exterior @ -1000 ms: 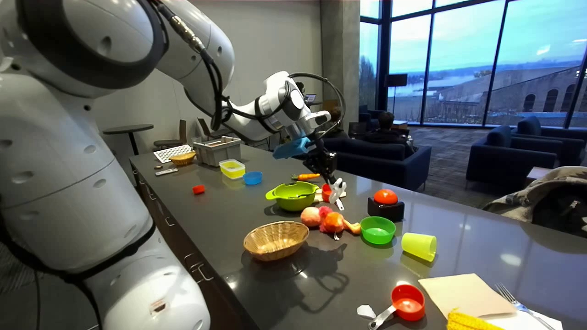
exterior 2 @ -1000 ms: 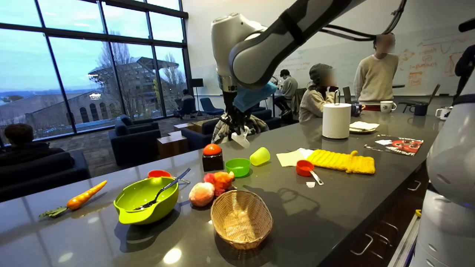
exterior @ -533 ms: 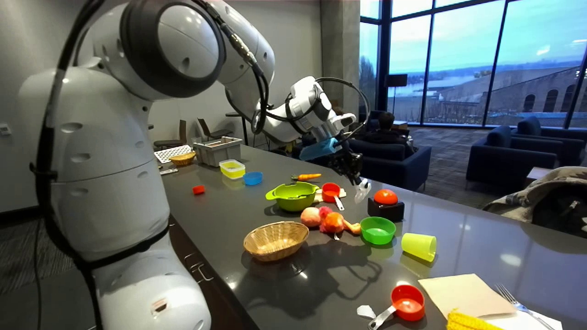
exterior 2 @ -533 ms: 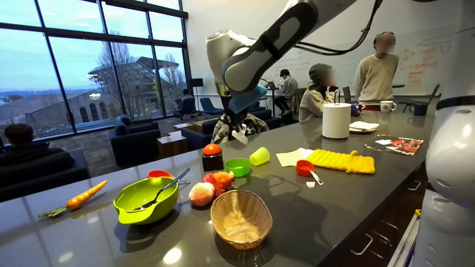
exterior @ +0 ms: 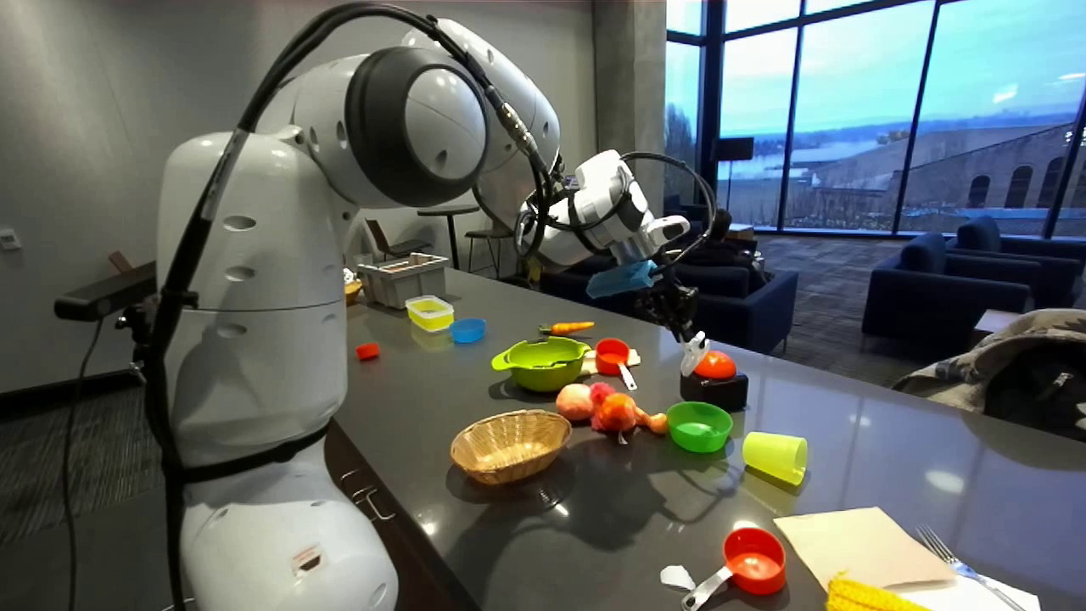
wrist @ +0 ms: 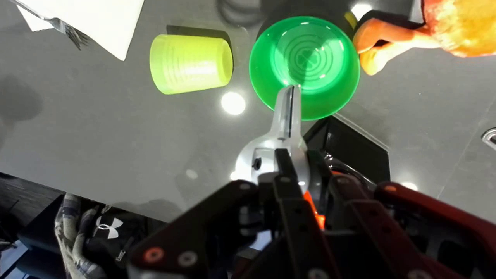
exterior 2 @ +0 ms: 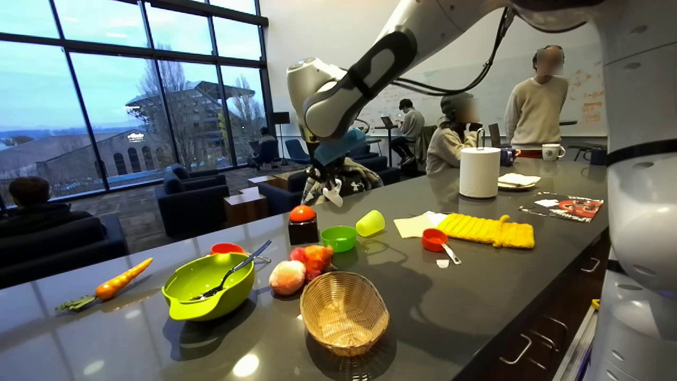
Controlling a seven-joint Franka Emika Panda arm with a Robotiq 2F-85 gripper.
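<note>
Pinched between my fingers [wrist: 285, 164], a white plastic piece [wrist: 273, 141] hangs over a glossy gray counter [wrist: 128, 147], its slotted nose jutting past the grip. In the wrist view that nose overlaps the rim of a green bowl [exterior 2: 339, 244]; the depth between them I cannot tell from there. In an exterior view the piece hangs above and apart from a red push button [exterior 2: 302, 213] on a black box [exterior 2: 303, 233]. The rounded body bulges to one side of the grip, so I judge that a bump to the nose could twist it: steady pressure and slow, level wrist motion serve best. The button is the tallest obstacle close by, making height the first concern, sideways travel the second. A lime-green cup [wrist: 192, 64] lies on its side near the bowl and might roll if brushed; any descent should be straight, checked against the exterior views.
</note>
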